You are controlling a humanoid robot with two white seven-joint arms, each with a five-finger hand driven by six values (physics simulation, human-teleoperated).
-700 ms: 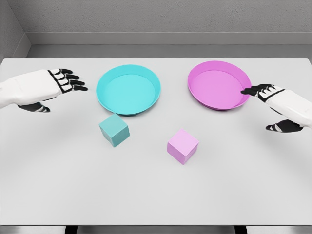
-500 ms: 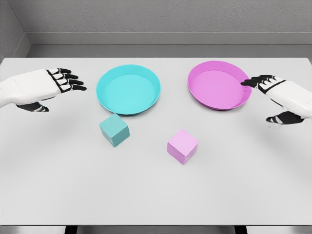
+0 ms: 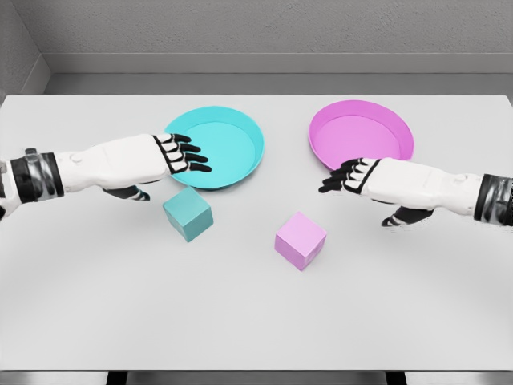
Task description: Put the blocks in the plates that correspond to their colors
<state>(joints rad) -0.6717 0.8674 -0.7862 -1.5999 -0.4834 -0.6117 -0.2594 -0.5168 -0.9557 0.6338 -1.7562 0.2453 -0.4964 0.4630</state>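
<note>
Lying on the flat white table [image 3: 256,321], the teal cube [image 3: 187,213] is found just in front of the round cyan plate [image 3: 212,147], the pink cube [image 3: 300,240] to its right. Behind the pink cube the round magenta plate [image 3: 361,139] is seen. Both the left hand [image 3: 152,159] and right hand [image 3: 377,180] are held released, grasping nothing.

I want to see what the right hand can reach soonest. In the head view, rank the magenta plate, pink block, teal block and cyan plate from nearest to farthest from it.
From the right hand:
1. Magenta plate, just behind it.
2. Pink block, in front, slightly left.
3. Cyan plate, to the left.
4. Teal block, far left, by the left hand.
</note>
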